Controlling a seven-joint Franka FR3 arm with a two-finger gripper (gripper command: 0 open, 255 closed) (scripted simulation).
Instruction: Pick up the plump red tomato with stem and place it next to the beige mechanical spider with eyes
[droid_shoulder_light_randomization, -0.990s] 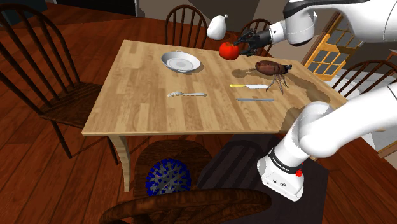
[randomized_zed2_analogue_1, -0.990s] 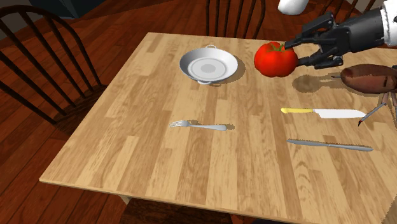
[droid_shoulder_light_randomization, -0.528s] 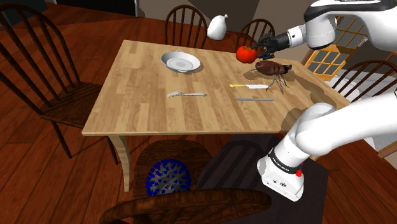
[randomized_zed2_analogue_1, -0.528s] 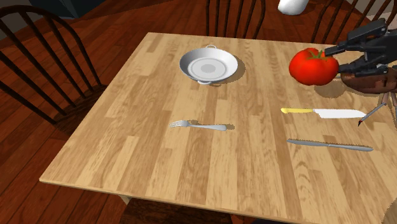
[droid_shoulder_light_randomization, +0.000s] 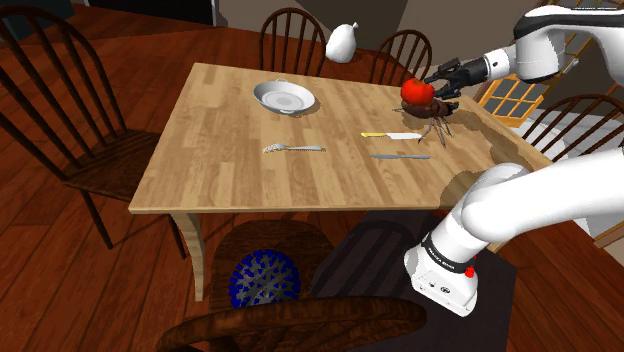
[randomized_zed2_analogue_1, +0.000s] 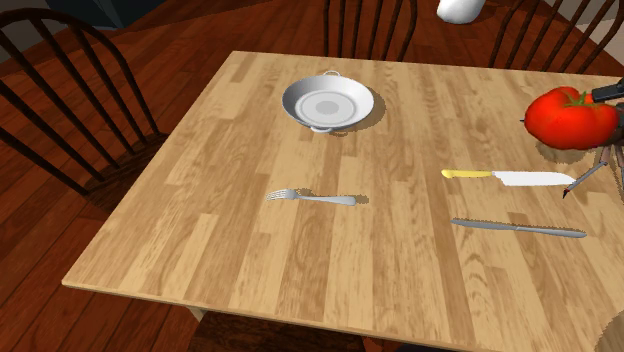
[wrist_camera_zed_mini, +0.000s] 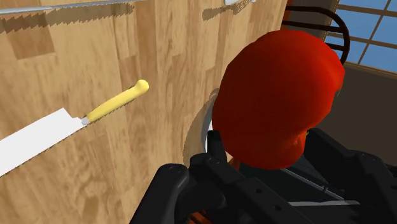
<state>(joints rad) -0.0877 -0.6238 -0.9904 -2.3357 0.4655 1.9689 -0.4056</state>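
Tomato aloft over the spider, near the table's edge

My gripper (droid_shoulder_light_randomization: 434, 87) is clamped on the red tomato (droid_shoulder_light_randomization: 416, 91) — I'm holding it off the wood, right above the brown mechanical spider (droid_shoulder_light_randomization: 437, 112), close to the wooden table's (randomized_zed2_analogue_1: 250, 250) edge at the second exterior view's right. The white two-handled bowl (randomized_zed2_analogue_1: 327, 104) sits well apart, toward the far side. The yellow-handled knife (randomized_zed2_analogue_1: 505, 177) and the grey serrated knife (randomized_zed2_analogue_1: 517, 228) lie near the spider — the fork (randomized_zed2_analogue_1: 312, 197) lies mid-table, with broad wood around it.

2 knives (randomized_zed2_analogue_1: 508, 177) (randomized_zed2_analogue_1: 517, 227) (1 w/ yellow handle), 1 ea.: fork (randomized_zed2_analogue_1: 312, 197), bowl (randomized_zed2_analogue_1: 298, 96), tomato (randomized_zed2_analogue_1: 570, 117), spider (droid_shoulder_light_randomization: 436, 109).
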